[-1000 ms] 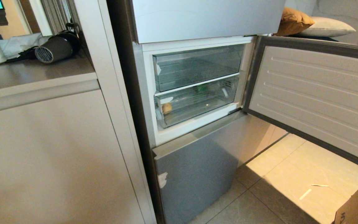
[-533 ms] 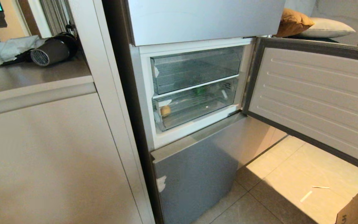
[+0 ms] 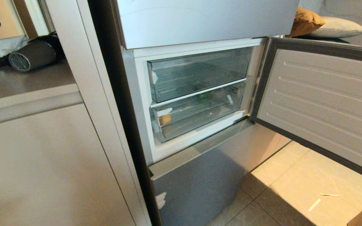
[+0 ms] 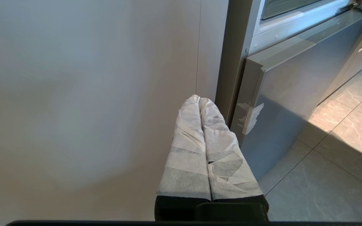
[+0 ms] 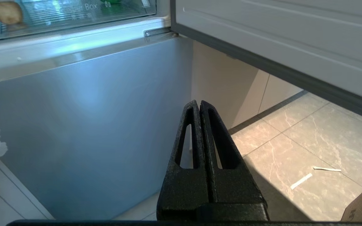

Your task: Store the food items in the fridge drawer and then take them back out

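The fridge (image 3: pixel 200 18) door (image 3: pixel 319 103) stands open; the potato (image 3: pixel 165 119) lies in the lower drawer (image 3: pixel 200 110). My left gripper (image 4: pixel 199 99) and right gripper (image 5: pixel 199 105), both pressed together and empty, hang low, parked.

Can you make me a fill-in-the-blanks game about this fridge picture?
1. The middle fridge door is swung ____.
2. The tan potato sits in the ____ of the two see-through drawers.
3. The left tool has fingers wrapped in white ____.
4. Both the left tool and the black right tool are ____ and hold nothing.

Missing words: open; lower; tape; shut
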